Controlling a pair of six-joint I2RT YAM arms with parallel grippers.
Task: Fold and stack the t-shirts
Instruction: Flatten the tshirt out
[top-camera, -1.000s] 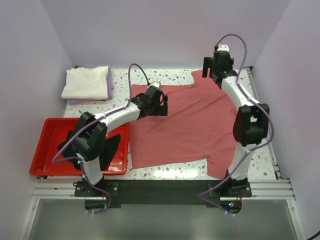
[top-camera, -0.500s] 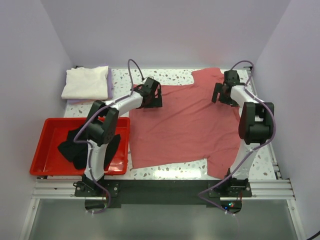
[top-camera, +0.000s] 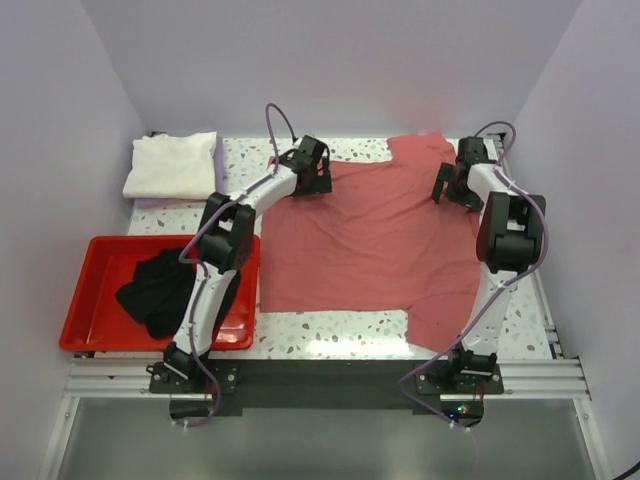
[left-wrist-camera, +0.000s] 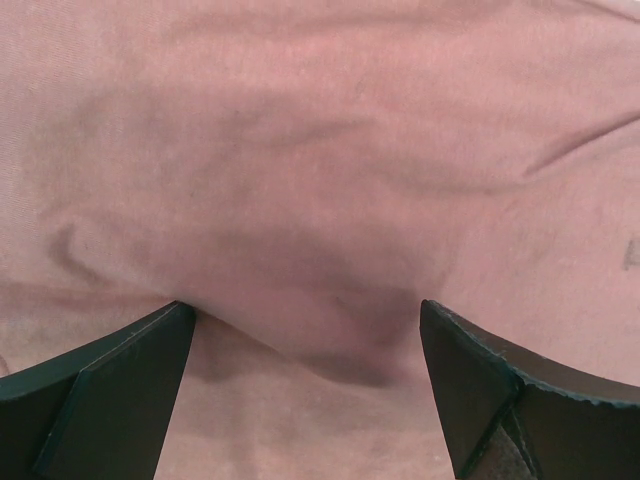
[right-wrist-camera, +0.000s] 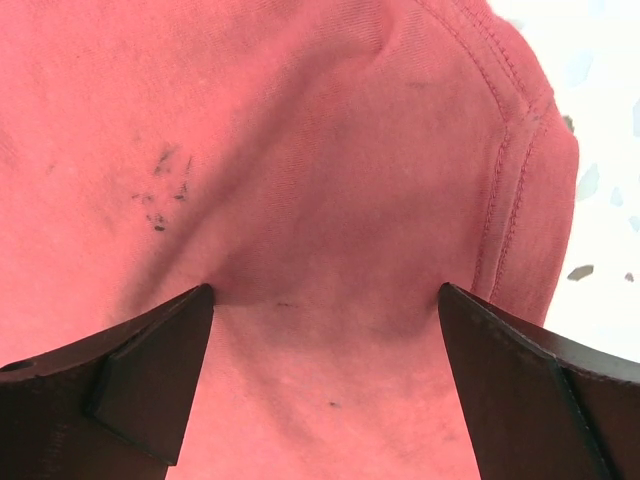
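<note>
two pairs of jaws stand spread wide, each with cloth between them and nothing pinched yet: the left gripper (left-wrist-camera: 305, 345) presses onto a soft wrinkle of the salmon t-shirt (top-camera: 370, 240), and the right gripper (right-wrist-camera: 325, 330) sits just inside a stitched hem of it. i think they are set at the far edge, one on each side, so that closing takes two matching points for a fold toward the near edge. the shirt lies spread across the middle of the table (top-camera: 250, 160). in the far left corner the cream t-shirt (top-camera: 172, 165) rests folded on the lavender t-shirt (top-camera: 219, 172), probably the stack to join; the black t-shirt (top-camera: 160, 290) lies crumpled in the red tray (top-camera: 80, 290)
</note>
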